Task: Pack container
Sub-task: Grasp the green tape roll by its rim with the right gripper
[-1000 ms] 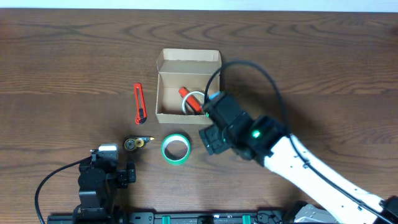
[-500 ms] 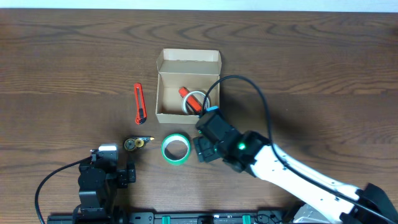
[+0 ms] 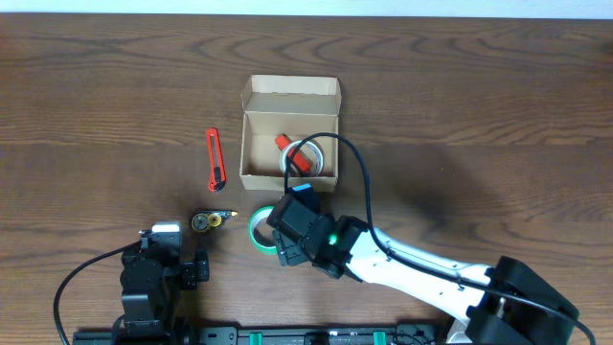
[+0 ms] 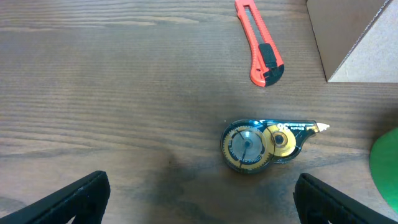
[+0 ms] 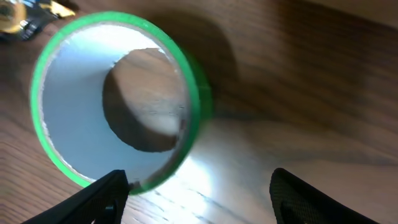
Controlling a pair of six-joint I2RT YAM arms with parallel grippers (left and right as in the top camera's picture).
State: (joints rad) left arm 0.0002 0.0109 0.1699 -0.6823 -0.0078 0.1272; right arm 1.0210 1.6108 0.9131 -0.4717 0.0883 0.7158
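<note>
The container [image 3: 293, 89], a tan cardboard box with its flap lid open, stands at mid-table with a red item [image 3: 287, 146] and a white tape ring [image 3: 305, 153] inside. A green tape roll [image 3: 259, 228] lies flat just in front of it. My right gripper [image 3: 292, 238] hangs over the roll's right side. In the right wrist view the green roll [image 5: 118, 99] fills the upper left; my right gripper [image 5: 208, 199] is open, its left finger by the roll's rim, bare wood between the fingers. My left gripper [image 4: 199, 199] is open over bare table.
A red box cutter [image 3: 215, 159] lies left of the box. A correction tape dispenser [image 3: 209, 220] sits left of the green roll and just ahead of the left arm [image 3: 153, 273]. The left wrist view shows that dispenser [image 4: 261, 144], the cutter [image 4: 260, 43] and a box corner [image 4: 354, 37].
My right gripper has moved left and toward the table's front, from beside the box's right front corner to over the green roll. The left arm has not moved.
</note>
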